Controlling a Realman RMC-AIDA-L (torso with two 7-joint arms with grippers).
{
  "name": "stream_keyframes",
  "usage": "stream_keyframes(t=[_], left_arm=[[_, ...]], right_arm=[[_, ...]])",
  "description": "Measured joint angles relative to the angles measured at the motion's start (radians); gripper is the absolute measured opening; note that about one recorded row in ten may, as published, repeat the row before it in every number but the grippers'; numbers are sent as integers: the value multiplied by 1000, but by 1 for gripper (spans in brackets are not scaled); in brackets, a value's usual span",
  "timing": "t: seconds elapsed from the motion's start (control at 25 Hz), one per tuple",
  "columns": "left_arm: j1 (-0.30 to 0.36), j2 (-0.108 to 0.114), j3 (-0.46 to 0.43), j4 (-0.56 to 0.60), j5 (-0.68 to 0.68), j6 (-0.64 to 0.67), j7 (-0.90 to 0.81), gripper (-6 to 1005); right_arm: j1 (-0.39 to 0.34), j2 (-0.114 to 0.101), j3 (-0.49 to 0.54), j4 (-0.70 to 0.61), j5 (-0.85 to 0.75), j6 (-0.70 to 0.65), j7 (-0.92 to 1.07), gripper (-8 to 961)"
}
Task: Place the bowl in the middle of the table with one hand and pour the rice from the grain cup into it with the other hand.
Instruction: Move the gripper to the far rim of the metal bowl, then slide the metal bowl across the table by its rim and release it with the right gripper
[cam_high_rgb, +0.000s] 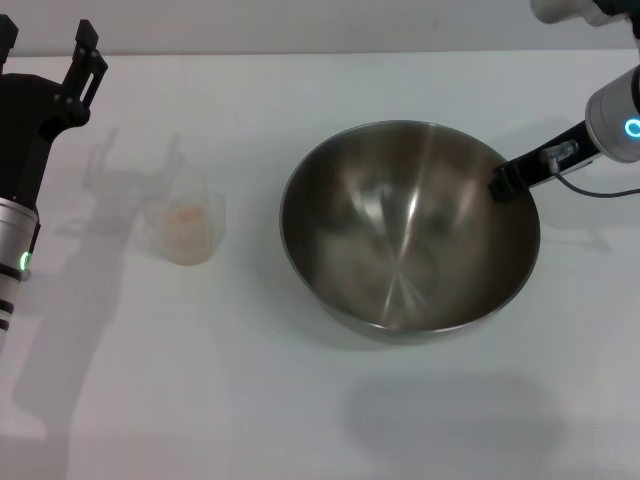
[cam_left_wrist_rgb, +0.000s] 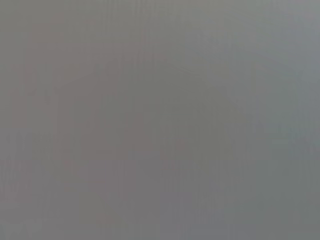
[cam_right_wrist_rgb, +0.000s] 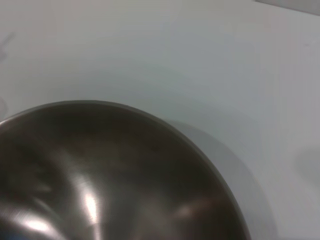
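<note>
Left gripper: at about ten o'clock of the head view, raised at the table's left edge. Two black fingers point toward the far side with a wide gap between them, and nothing is in the gap. The arm below it shows a small green ring.
Left wrist view: a flat grey blur, nothing to tell from it.
Grain cup: at nine o'clock from the bowl, standing upright on the table, well apart from both the left gripper and the bowl.
Rice: a pale off-white heap inside the cup.
Table: plain white, carrying cup and bowl.
Bowl: a little right of the table's middle, sitting flat, its shiny inside showing only reflections. The right wrist view looks down across its rim to white table beyond.
Right gripper: at the bowl's two o'clock rim, reaching in from the right, with a black tip on the inner side of the rim. Whether it pinches the rim I cannot tell.
</note>
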Motion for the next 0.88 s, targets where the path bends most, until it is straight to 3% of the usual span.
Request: stream_keyframes(t=[0.12, 0.48, 0.88], left_arm=[[0, 0, 0, -1, 0, 0, 0, 830], [0, -2, 0, -4, 0, 0, 0, 830], [0, -2, 0, -5, 0, 3, 0, 831]], right_arm=[[0, 0, 1, -11, 1, 0, -2, 36], [-12, 4, 3, -107, 19, -19, 0, 21], [-14, 5, -22, -100, 137, -73, -22, 24]])
